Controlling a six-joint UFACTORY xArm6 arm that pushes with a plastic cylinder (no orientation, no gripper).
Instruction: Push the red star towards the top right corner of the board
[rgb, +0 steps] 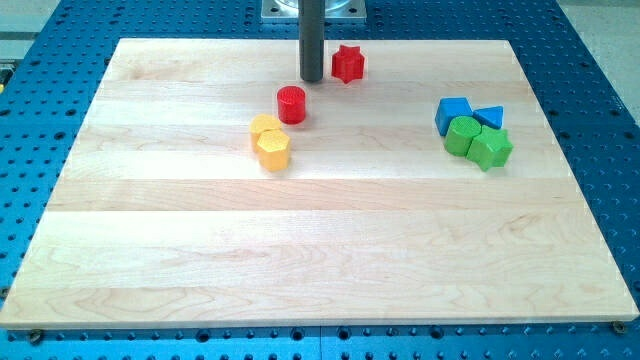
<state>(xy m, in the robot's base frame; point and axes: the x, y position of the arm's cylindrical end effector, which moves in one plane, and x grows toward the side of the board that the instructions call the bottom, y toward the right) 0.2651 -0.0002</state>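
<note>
Camera view: my tip (311, 79), the lower end of the straight dark rod, rests on the pale wooden board (320, 250) just left of the small red star block (348, 63), a narrow gap between them.

Near the frame's upper centre, the star is compact with no clear long axis, its points spreading all round. My tip holds nothing. Below it sits a red cylinder (291, 104), then two yellow blocks (270, 142); blue blocks (468, 113) and green blocks (478, 141) cluster at right.
</note>
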